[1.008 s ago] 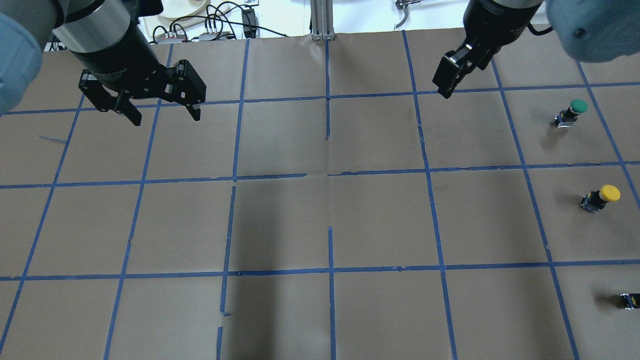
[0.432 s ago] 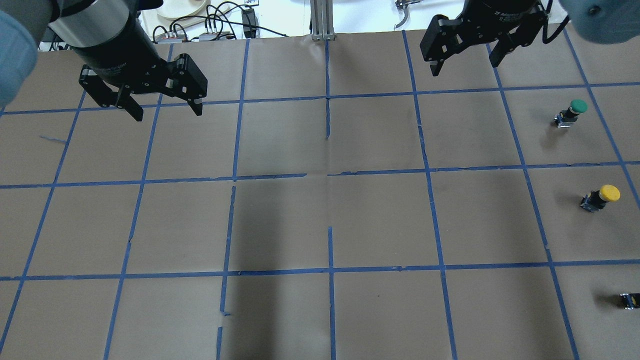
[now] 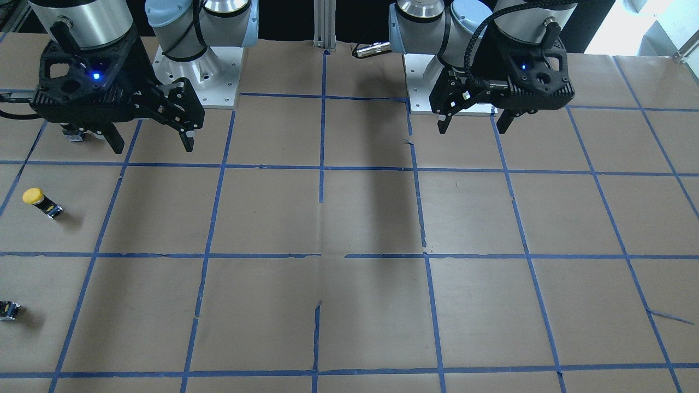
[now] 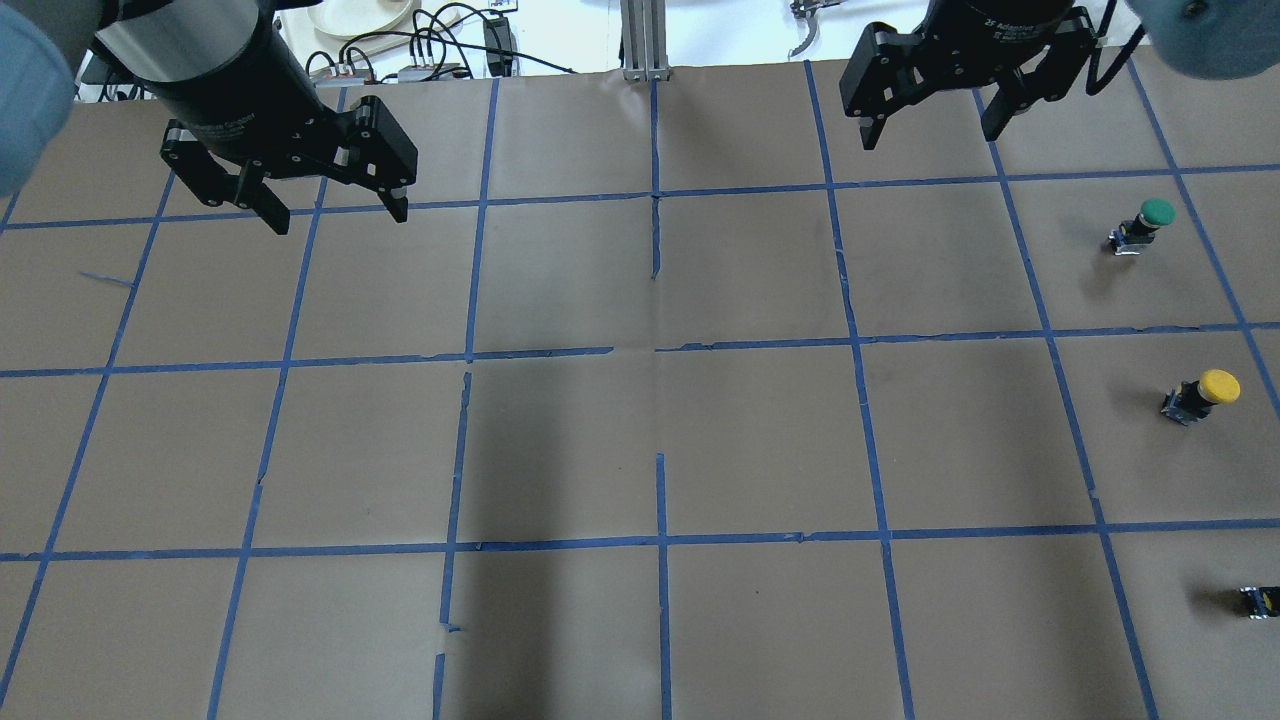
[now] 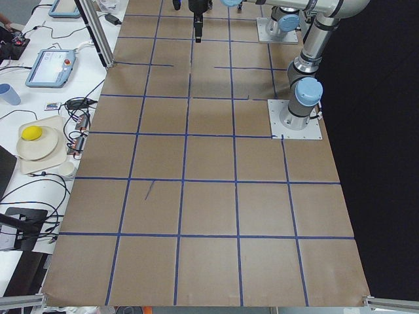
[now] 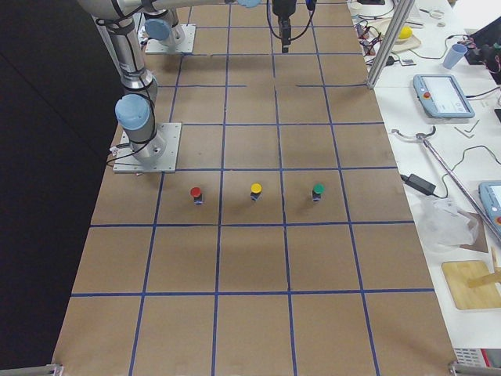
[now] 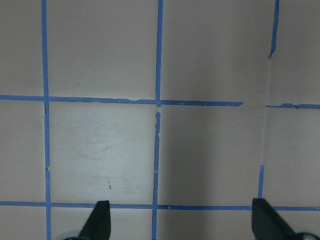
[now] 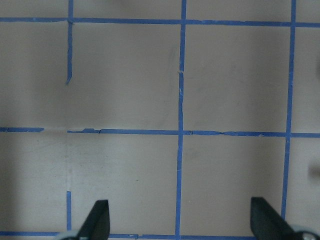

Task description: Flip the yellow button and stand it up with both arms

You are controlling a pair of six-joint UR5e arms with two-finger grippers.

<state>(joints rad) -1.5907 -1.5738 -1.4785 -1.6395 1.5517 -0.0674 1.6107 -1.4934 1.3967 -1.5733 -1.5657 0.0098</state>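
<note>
Nearest robot's edge, by table point(image 4: 760, 440) R end: red btn point(image 6: 196, 193), cap up. In overhead view only its dark body shows, at frame edge.

Next out along same R end, approx. mid-way btw robot's edge & far edge: yellow btn point(image 4: 1200, 394). Looks upright, cap on top of dark body. Sits alone inside one blue tape point(image 4: 662, 600) square, touching nothing. Red & green btns are one square away on either side; all 3 in a row along R end.

At about that depth or a bit further, high above table:
- **R gripper** point(image 4: 931, 140), toward R end. Jaws wide open, holding nothing. Wrist cam shows fingertips point(image 8: 97, 220) far apart w/ only brown paper & tape lines btw them.
- **L gripper** point(image 4: 340, 222), toward L end. Also wide open, nothing held, fingertips point(image 7: 100, 220) spread same way.

Both well apart from yellow btn.

Furthest out, toward far R corner: green btn point(image 4: 1144, 222), cap up.
</note>
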